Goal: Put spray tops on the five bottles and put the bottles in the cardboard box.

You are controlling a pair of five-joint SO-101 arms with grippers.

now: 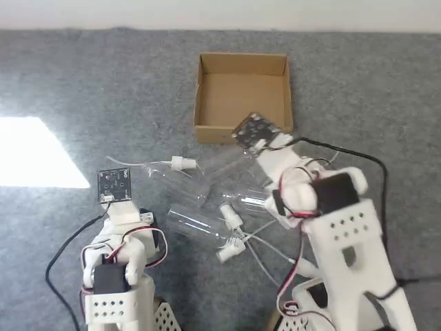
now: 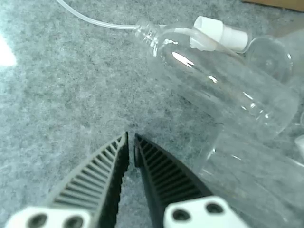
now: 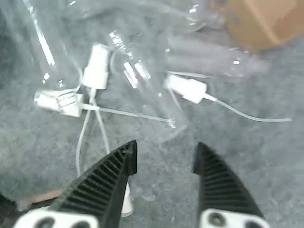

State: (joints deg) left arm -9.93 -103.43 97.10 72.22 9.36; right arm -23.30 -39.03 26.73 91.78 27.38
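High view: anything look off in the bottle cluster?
Bottles lie on their sides, close together, with loose spray tops scattered among them. Cardboard box sits upright and empty. No spill or damage visible.

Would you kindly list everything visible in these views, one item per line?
Brown cardboard box: one, brown, open and empty, at the far side of the table beyond the bottles.
Clear plastic bottles: at least four, exact count unclear, transparent, lying on their sides in a cluster between the arms, in front of the box.
White spray tops with thin tubes: at least four, white, lying among the bottles.
Grey carpeted table surface: one, grey, under everything.
Left gripper: one, black fingers, shut, low over bare surface beside a bottle.
Right gripper: one, black fingers, open, above the spray tops.
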